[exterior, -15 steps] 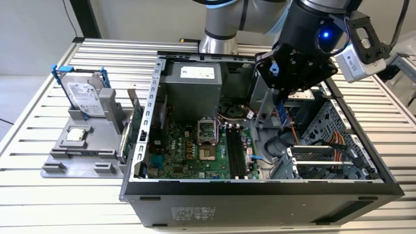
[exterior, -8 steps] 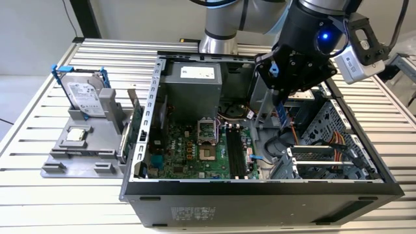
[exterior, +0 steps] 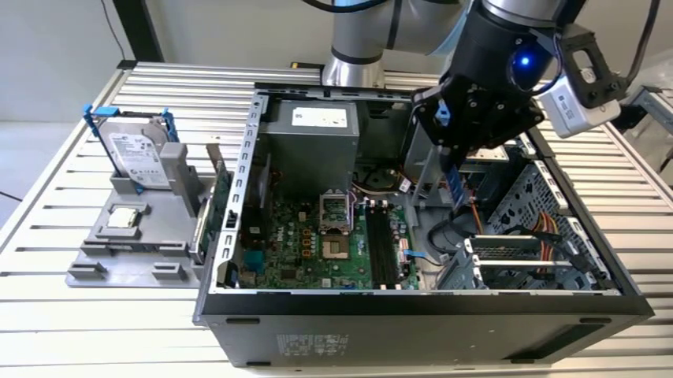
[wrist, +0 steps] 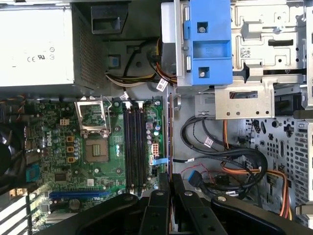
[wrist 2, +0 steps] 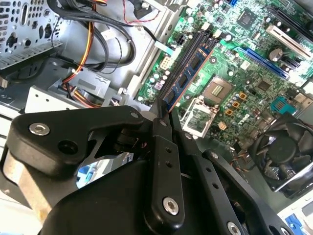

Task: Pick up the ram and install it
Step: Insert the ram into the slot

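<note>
Exterior view: the ram [exterior: 455, 183] [exterior: 459, 206] is held clenched in the hand to the right of the memory slots [exterior: 382, 240]; edge-to-slot alignment is best squared before seating.

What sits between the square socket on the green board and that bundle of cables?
The long black memory slots, seen in the first wrist view, run alongside the socket, with the cables on their far side.

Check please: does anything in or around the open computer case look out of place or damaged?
Nothing looks damaged. The gripper holds the ram on edge above the open case, not yet in the memory slots. The CPU socket is empty, and the hard drive stands in its holder outside.
</note>
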Motion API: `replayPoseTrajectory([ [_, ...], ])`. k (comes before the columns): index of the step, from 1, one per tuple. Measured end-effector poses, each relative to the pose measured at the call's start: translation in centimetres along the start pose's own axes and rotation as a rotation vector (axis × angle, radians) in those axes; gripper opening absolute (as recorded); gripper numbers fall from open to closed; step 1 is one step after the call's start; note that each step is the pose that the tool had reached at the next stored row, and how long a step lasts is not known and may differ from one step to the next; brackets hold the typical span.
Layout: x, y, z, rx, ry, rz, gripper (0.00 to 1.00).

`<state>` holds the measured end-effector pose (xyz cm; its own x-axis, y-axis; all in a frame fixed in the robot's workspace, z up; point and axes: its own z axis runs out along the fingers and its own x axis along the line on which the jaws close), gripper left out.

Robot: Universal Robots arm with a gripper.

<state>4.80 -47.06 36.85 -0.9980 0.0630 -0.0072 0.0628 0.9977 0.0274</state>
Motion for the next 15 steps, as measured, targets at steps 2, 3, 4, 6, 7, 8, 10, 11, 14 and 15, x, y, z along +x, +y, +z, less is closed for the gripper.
replayPoseTrajectory([
  [2, 0.00, 0.00, 0.12, -0.0001, 0.0000, 0.000, 0.00],
  [3, 0.00, -0.01, 0.19, 0.0000, 0.0000, 0.000, 0.00],
  [4, 0.00, -0.01, 0.27, 0.0001, 0.0000, 0.000, 0.00],
  [6, 0.00, -0.01, 0.43, 0.0003, 0.0000, 0.000, 0.00],
  [7, 0.00, -0.01, 0.50, 0.0004, 0.0000, 0.000, 0.00],
  [8, 0.00, -0.01, 0.57, 0.0003, 0.0000, 0.000, 0.00],
  [10, 0.00, -0.02, 0.75, 0.0003, 0.0000, -0.001, 0.00],
  [11, 0.01, -0.02, 0.82, 0.0004, 0.0001, -0.003, 0.00],
  [14, 0.01, -0.03, 1.08, 0.0008, 0.0003, -0.013, 0.00],
  [15, 0.01, -0.03, 1.19, 0.0009, 0.0003, -0.016, 0.00],
])
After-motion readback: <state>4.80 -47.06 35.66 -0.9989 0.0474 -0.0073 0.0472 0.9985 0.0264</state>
